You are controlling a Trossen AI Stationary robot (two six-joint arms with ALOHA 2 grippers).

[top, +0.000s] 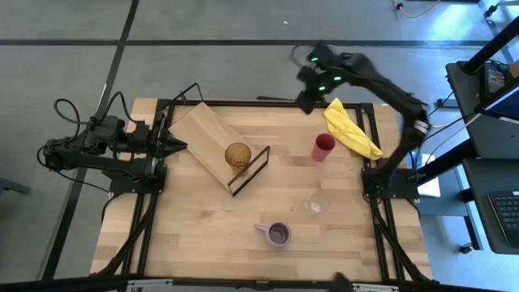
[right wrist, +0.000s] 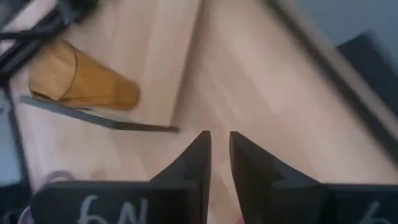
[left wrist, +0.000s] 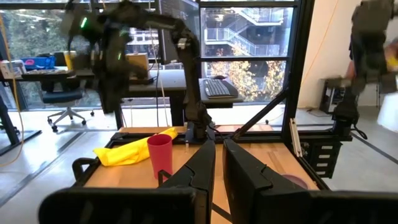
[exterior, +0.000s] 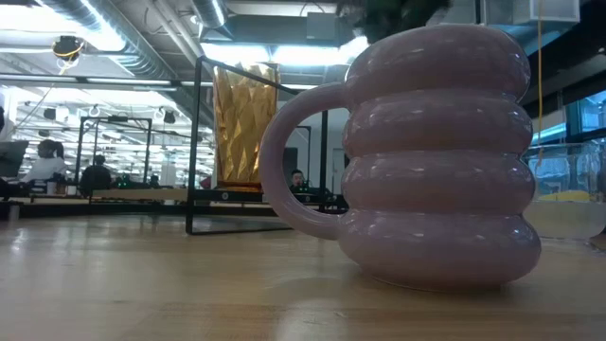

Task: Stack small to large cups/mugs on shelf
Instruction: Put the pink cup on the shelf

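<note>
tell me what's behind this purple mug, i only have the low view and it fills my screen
Observer: From above, the purple mug stands alone near the table's front edge; the small clear glass is just beyond it.
Operator: is anything on the shelf yet
Observer: Only the amber tumbler, upright on the shelf next to the black wire frame.
Operator: where's the red cup
Observer: On the bare tabletop, right of the shelf; the red cup sits beside the yellow cloth.
Operator: which tool is closest to it
Observer: The right tool, raised above the table's far edge, empty. The left tool waits at the shelf's left end.
</note>
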